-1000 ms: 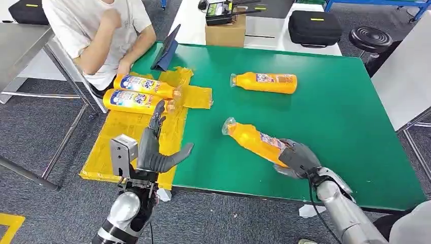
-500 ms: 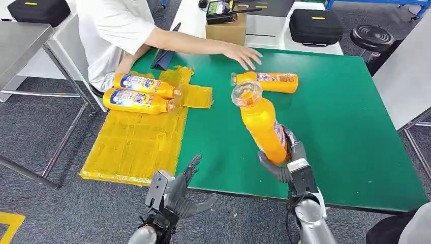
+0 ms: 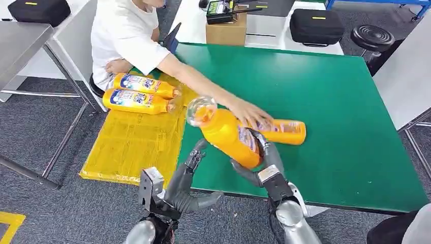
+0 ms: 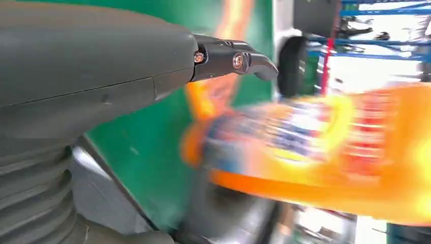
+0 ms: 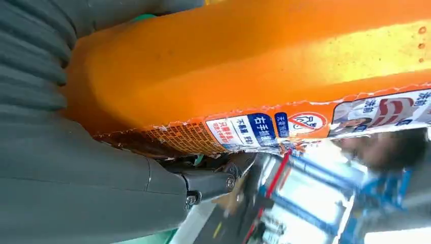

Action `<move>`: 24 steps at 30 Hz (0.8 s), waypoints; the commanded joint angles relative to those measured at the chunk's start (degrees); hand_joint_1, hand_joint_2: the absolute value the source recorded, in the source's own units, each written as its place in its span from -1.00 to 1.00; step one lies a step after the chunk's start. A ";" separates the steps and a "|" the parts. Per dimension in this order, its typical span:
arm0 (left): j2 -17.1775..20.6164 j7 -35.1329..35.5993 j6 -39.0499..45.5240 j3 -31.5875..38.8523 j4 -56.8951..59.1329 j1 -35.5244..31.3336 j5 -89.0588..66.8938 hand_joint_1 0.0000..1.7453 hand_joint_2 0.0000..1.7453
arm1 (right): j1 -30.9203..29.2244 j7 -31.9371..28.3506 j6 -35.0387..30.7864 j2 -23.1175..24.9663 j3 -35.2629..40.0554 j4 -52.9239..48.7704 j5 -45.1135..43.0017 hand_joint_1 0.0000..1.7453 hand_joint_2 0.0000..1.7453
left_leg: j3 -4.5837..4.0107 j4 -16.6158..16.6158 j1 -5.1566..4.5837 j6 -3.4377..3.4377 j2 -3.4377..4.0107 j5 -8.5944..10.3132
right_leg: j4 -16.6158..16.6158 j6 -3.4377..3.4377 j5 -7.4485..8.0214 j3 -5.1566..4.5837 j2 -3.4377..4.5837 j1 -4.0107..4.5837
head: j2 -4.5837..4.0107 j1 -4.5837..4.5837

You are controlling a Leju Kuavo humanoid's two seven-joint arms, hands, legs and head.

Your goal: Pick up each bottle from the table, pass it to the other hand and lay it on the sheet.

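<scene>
Presently the right hand point(image 3: 264, 160) grips an orange bottle point(image 3: 228, 136) around its lower body and holds it raised above the near part of the green table point(image 3: 345, 101). The bottle is tilted, its clear cap end pointing up and toward the robot's left. The right forearm rises from the near table edge, with the fingers wrapped round the bottle's base.

The left hand point(image 3: 185, 185) holds nothing. Its fingers are spread and extended toward the lifted bottle, just short of it, with the thumb stretched out sideways below the table edge.

A second orange bottle point(image 3: 282, 131) lies on its side on the table, just behind the held one. A person's hand point(image 3: 249, 113) rests on or against its near end, the arm reaching across from the far left. Two further bottles point(image 3: 137, 92) lie side by side at the far end of the yellow sheet point(image 3: 132, 147), which covers the table's left part.

The right wrist view adds detail absent from the head view: the bottle's label, with small printed text and a red prohibition mark, pressed close against the grey palm. The left wrist view shows a dark fingertip point(image 4: 254, 62) free in the air, with the orange bottle beyond it blurred.
</scene>
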 commanded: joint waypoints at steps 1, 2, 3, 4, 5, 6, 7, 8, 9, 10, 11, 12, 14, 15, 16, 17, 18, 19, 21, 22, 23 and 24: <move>1.28 1.01 -0.05 -1.02 -3.77 -1.13 5.59 -1.00 1.00 | -3.07 -0.59 -1.81 1.15 8.82 9.88 1.09 1.00 1.00 | 0.31 -0.04 0.04 -0.09 0.17 -0.10 | -0.04 -0.14 -0.06 0.26 0.10 0.06 | -0.02 0.02; 1.32 1.41 -0.05 -1.16 -3.24 -1.34 6.74 -1.00 1.00 | -2.99 -0.52 -1.89 1.06 9.29 9.88 0.87 1.00 1.00 | 0.21 -0.04 0.06 -0.08 0.11 -0.07 | -0.05 -0.11 -0.04 0.19 0.06 0.06 | 0.00 0.02; 1.36 1.93 -0.19 -1.25 -2.97 -1.43 7.47 -1.00 1.00 | -3.01 -0.44 -1.86 0.97 9.51 9.99 0.89 1.00 1.00 | 0.16 -0.05 0.02 -0.05 0.07 -0.04 | -0.05 -0.08 -0.03 0.13 0.03 0.03 | 0.00 0.00; 1.35 3.27 -1.00 -1.25 -2.63 -1.40 9.42 -1.00 1.00 | -3.09 -0.28 -1.79 0.87 9.74 10.17 0.78 1.00 1.00 | 0.31 -0.04 0.06 -0.08 0.11 -0.10 | -0.07 -0.13 -0.07 0.29 0.05 0.07 | 0.00 0.02; 1.56 6.91 -2.96 -1.36 -1.43 -1.45 13.79 -1.00 1.00 | -3.24 -0.16 -1.62 0.84 9.96 10.64 0.54 1.00 1.00 | 0.22 -0.04 0.05 -0.06 0.10 -0.06 | -0.06 -0.10 -0.04 0.20 0.05 0.05 | 0.00 0.00; 1.95 7.83 -3.29 -1.42 -0.67 -1.46 14.91 -1.00 1.00 | -3.52 -0.01 -1.48 0.73 10.21 10.97 0.46 1.00 1.00 | 0.23 -0.07 0.02 -0.05 0.10 -0.06 | -0.06 -0.09 -0.03 0.20 0.05 0.03 | 0.00 0.02; 2.07 8.43 -3.75 -1.22 0.41 -1.23 16.31 -1.00 1.00 | -3.88 0.24 -1.67 0.64 10.31 11.28 0.53 1.00 1.00 | 0.33 -0.06 0.05 -0.08 0.15 -0.10 | -0.08 -0.13 -0.06 0.30 0.08 0.06 | 0.00 0.02; 2.17 8.50 -3.87 -1.21 0.82 -1.10 16.54 -1.00 1.00 | -3.96 0.35 -1.89 0.66 10.20 11.33 0.58 1.00 1.00 | 0.24 -0.09 0.02 -0.06 0.10 -0.04 | -0.08 -0.10 -0.02 0.21 0.05 0.02 | 0.00 0.02; 2.25 8.44 -3.86 -1.28 1.15 -0.97 16.53 -1.00 1.00 | -4.04 0.35 -1.85 0.64 10.22 11.36 0.58 1.00 1.00 | 0.21 -0.10 0.00 -0.05 0.09 -0.03 | -0.08 -0.09 -0.02 0.18 0.05 0.00 | -0.02 0.02; 2.32 8.39 -3.82 -1.39 1.97 -0.93 16.57 -1.00 1.00 | -4.17 0.44 -1.88 0.65 10.16 11.44 0.55 1.00 1.00 | 0.35 -0.10 0.03 -0.09 0.13 -0.09 | -0.08 -0.13 -0.06 0.32 0.07 0.03 | 0.00 0.02; 2.44 8.26 -3.72 -1.66 2.75 -1.02 16.02 -1.00 1.00 | -4.25 0.78 -2.05 0.69 10.11 11.56 0.54 1.00 1.00 | 0.24 -0.09 0.02 -0.06 0.13 -0.05 | -0.10 -0.10 -0.02 0.22 0.08 0.03 | 0.00 0.02; 2.35 8.13 -3.67 -1.67 3.15 -1.04 15.90 -1.00 1.00 | -4.32 0.81 -2.01 0.67 10.14 11.61 0.53 1.00 1.00 | 0.44 -0.12 0.02 -0.10 0.20 -0.12 | -0.10 -0.16 -0.08 0.38 0.12 0.03 | -0.02 0.00; 2.34 7.69 -1.85 -1.82 3.78 -1.30 13.80 -1.00 1.00 | -4.32 1.15 -2.06 0.65 10.23 11.74 0.59 1.00 1.00 | 0.18 -0.08 0.00 -0.06 0.08 -0.03 | -0.07 -0.08 -0.02 0.15 0.04 0.01 | 0.00 0.02; 2.21 7.33 -1.01 -1.77 4.11 -1.42 13.08 -1.00 1.00 | -4.29 1.38 -2.27 0.61 10.33 11.75 0.72 1.00 1.00 | 0.46 -0.09 0.04 -0.12 0.15 -0.14 | -0.07 -0.18 -0.12 0.42 0.07 0.06 | -0.02 0.02; 2.18 7.24 0.36 -1.90 4.91 -1.84 11.53 -1.00 1.00 | -4.46 1.59 -2.54 0.40 11.08 11.84 1.56 1.00 1.00 | 0.32 -0.09 0.02 -0.08 0.10 -0.08 | -0.06 -0.13 -0.07 0.28 0.04 0.03 | 0.00 0.02; 2.10 7.00 1.23 -1.76 5.26 -1.95 10.58 -1.00 1.00 | -4.50 1.59 -2.42 0.36 11.28 11.81 1.55 1.00 1.00 | 0.31 -0.09 0.02 -0.08 0.11 -0.07 | -0.07 -0.12 -0.06 0.27 0.05 0.03 | 0.00 0.02; 2.10 7.00 1.23 -1.76 5.26 -1.95 10.58 -1.00 1.00 | -4.50 1.59 -2.42 0.36 11.28 11.81 1.55 1.00 1.00 | 0.31 -0.09 0.02 -0.08 0.11 -0.07 | -0.07 -0.12 -0.06 0.27 0.05 0.03 | 0.00 0.02; 2.10 7.00 1.23 -1.76 5.26 -1.95 10.58 -1.00 1.00 | -4.50 1.59 -2.42 0.36 11.28 11.81 1.55 1.00 1.00 | 0.31 -0.09 0.02 -0.08 0.11 -0.07 | -0.07 -0.12 -0.06 0.27 0.05 0.03 | 0.00 0.02; 2.10 7.00 1.23 -1.76 5.26 -1.95 10.58 -1.00 1.00 | -4.50 1.59 -2.42 0.36 11.28 11.81 1.55 1.00 1.00 | 0.33 -0.09 0.02 -0.08 0.11 -0.08 | -0.07 -0.13 -0.07 0.29 0.05 0.03 | 0.00 0.02; 1.89 6.33 1.61 -1.56 5.49 -2.08 10.12 -1.00 1.00 | -4.55 1.59 -2.33 0.34 11.47 11.76 1.55 1.00 1.00 | 0.23 -0.09 0.00 -0.06 0.09 -0.04 | -0.07 -0.09 -0.03 0.20 0.05 0.01 | 0.00 0.02; 0.85 1.21 8.71 -1.14 5.59 -3.26 2.24 -1.00 1.00 | -5.10 2.61 -0.65 0.52 12.44 11.36 0.43 1.00 1.00 | 0.36 -0.08 0.02 -0.09 0.14 -0.10 | -0.06 -0.14 -0.08 0.32 0.07 0.04 | 0.00 0.02; 0.73 -0.01 10.35 -1.13 5.27 -3.49 0.24 -1.00 1.00 | -4.95 2.86 -0.02 0.63 12.52 11.17 -0.32 1.00 1.00 | 0.06 -0.05 0.00 -0.03 0.04 0.00 | -0.04 -0.04 0.01 0.04 0.02 0.00 | 0.00 0.00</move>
